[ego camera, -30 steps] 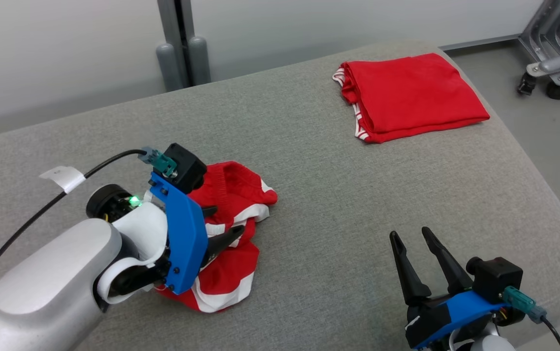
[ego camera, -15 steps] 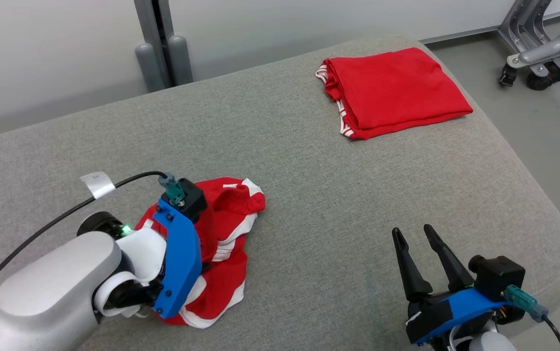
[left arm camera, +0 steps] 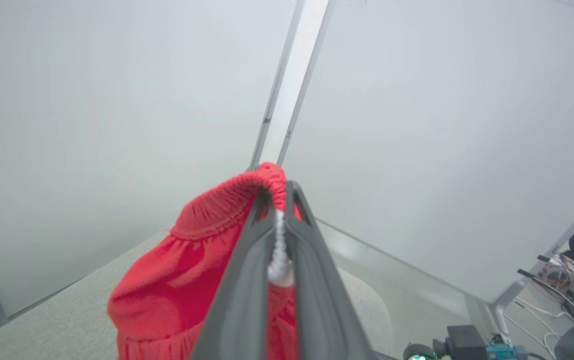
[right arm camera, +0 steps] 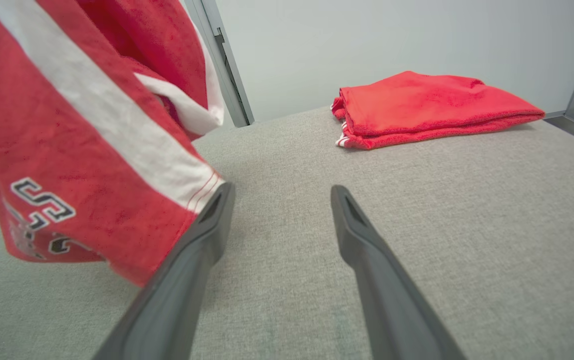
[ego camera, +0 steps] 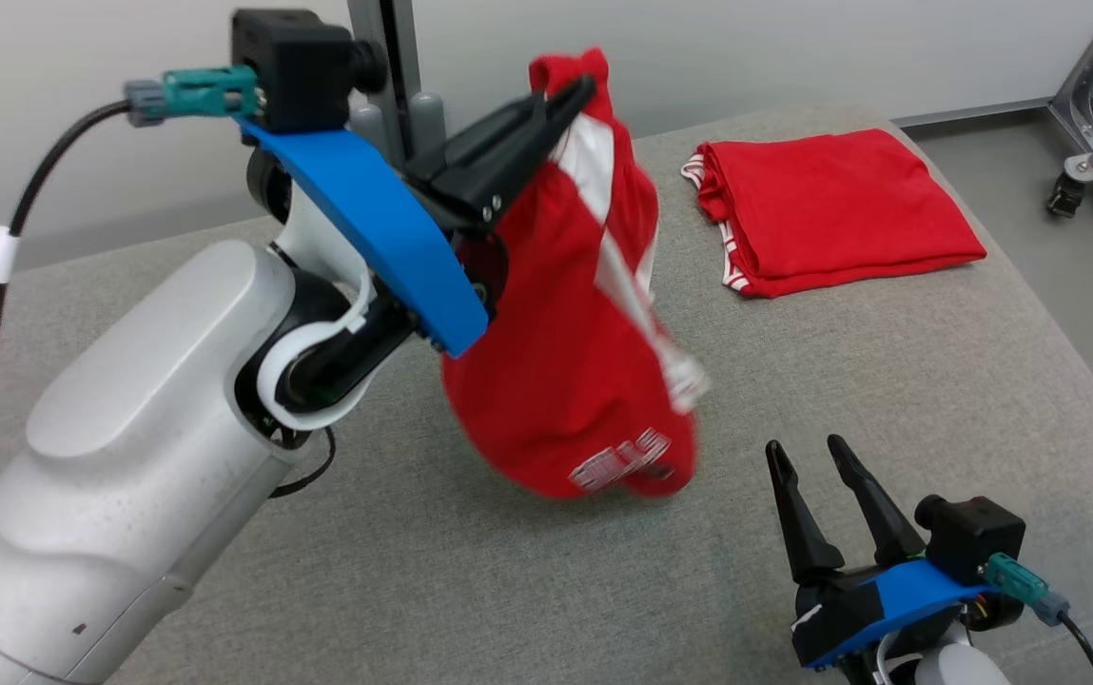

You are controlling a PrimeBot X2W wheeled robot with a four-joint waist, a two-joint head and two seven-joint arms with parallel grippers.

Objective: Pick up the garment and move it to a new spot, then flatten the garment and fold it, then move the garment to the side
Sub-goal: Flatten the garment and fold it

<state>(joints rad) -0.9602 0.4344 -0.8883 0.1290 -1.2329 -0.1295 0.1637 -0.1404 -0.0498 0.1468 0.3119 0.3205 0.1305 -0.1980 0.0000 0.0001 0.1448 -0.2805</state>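
1. Garment [ego camera: 565, 381], red with white stripes and lettering: hangs at centre of the head view, top end at upper centre, lower end near the grey cushion [ego camera: 888, 381]; contact there unclear.
2. Left gripper [ego camera: 573, 95]: upper centre of the head view, jaws pinched together on the elastic waistband [left arm camera: 227, 200].
3. Right gripper [ego camera: 808, 457]: lower right of the head view, jaws apart, holding nothing, fingers pointing up-frame.
4. Folded red cloth [ego camera: 841, 205]: lies flat on the cushion at upper right, well apart from the hanging one.
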